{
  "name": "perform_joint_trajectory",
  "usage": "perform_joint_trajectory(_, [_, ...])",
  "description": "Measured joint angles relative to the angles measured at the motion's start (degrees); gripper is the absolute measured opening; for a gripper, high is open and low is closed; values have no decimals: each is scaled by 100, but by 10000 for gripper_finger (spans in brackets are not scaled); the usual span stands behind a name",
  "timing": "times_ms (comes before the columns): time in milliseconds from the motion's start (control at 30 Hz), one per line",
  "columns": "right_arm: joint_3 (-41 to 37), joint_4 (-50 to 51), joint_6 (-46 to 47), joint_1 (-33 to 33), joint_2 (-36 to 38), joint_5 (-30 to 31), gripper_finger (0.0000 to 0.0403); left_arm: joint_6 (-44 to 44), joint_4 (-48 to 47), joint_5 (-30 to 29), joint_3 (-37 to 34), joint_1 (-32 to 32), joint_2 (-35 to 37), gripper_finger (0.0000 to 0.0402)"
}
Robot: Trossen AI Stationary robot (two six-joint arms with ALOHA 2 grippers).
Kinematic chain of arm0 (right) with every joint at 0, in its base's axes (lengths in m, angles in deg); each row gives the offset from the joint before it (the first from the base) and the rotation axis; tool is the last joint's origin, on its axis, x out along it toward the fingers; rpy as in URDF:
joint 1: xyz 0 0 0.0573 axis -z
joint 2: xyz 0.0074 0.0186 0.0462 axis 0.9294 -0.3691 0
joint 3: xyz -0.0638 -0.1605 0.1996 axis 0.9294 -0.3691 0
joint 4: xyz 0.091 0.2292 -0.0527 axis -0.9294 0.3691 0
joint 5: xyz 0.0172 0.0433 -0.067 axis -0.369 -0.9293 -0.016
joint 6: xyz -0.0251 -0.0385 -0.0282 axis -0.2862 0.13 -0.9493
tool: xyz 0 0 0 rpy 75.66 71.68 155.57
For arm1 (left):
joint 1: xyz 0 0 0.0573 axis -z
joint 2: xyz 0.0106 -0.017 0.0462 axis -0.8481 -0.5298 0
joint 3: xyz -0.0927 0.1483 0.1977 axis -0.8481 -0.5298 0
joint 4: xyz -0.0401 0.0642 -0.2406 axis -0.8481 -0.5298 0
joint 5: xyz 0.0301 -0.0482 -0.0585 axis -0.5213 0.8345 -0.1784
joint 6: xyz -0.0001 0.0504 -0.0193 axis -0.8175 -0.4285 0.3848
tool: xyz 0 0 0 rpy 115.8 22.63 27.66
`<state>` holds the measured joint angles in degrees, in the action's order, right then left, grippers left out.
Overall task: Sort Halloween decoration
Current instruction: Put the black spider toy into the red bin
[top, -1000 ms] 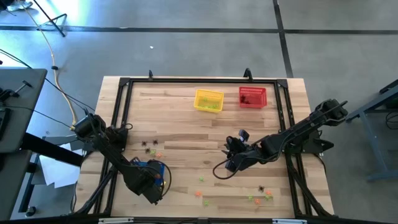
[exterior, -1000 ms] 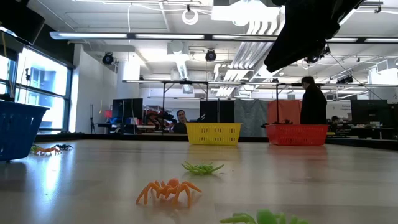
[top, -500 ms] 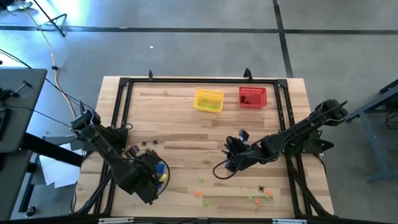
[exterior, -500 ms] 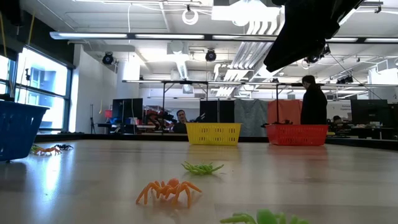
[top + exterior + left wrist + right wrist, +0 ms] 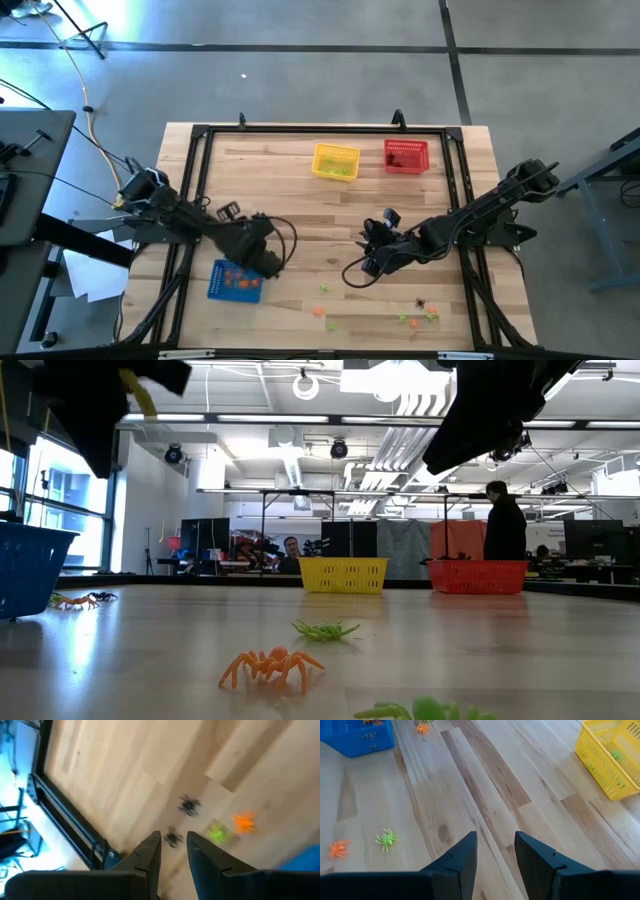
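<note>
Plainly, the trinkets are tiny moulded spiders, and they look very light, probably rubbery in the legs, and apt to skid or flick away if pinched off-centre. The body is the part to take: fingertips straddling the middle, legs left to splay outside the pads.

Nearest in the low view, an orange spider (image 5: 271, 665) sits on the wooden table (image 5: 520, 650), with a light green spider (image 5: 325, 629) just behind it and another green one partly cut off at the front edge.

The left gripper (image 5: 173, 851) hangs over the left part of the table with its fingers apart and nothing between them. Just beyond its tips lie a small black spider (image 5: 173, 839), a second black spider (image 5: 189, 806), a green spider (image 5: 217, 833) and an orange spider (image 5: 244, 822). The blue basket (image 5: 235, 281) stands close beside that arm, already holding orange pieces.

The right gripper (image 5: 494, 851) waits over the middle of the table, fingers parted and empty. More spiders are scattered near the front right edge.

Farthest off, the yellow basket (image 5: 335, 161) and red basket (image 5: 406, 156) stand side by side at the back; the yellow one holds green pieces.
</note>
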<state>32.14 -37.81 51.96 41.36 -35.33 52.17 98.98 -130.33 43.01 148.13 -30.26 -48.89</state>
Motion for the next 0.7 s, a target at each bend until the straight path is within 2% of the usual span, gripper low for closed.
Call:
perform_joint_trajectory(167, [0,8,0,0,0,-1,129,-364,628,-61,-733,-385,255,83])
perform_joint_trajectory(367, [0,45,-2,0,0,-2,129,-361,1684,161,-1819,-683,1161,83])
perform_joint_trajectory(567, [0,40,-2,0,0,56,129,-318,2806,896,-2911,-1013,2127,83])
perform_joint_trajectory(700, [0,43,-1,0,0,59,129,-225,3540,1243,-3508,-1163,2459,83])
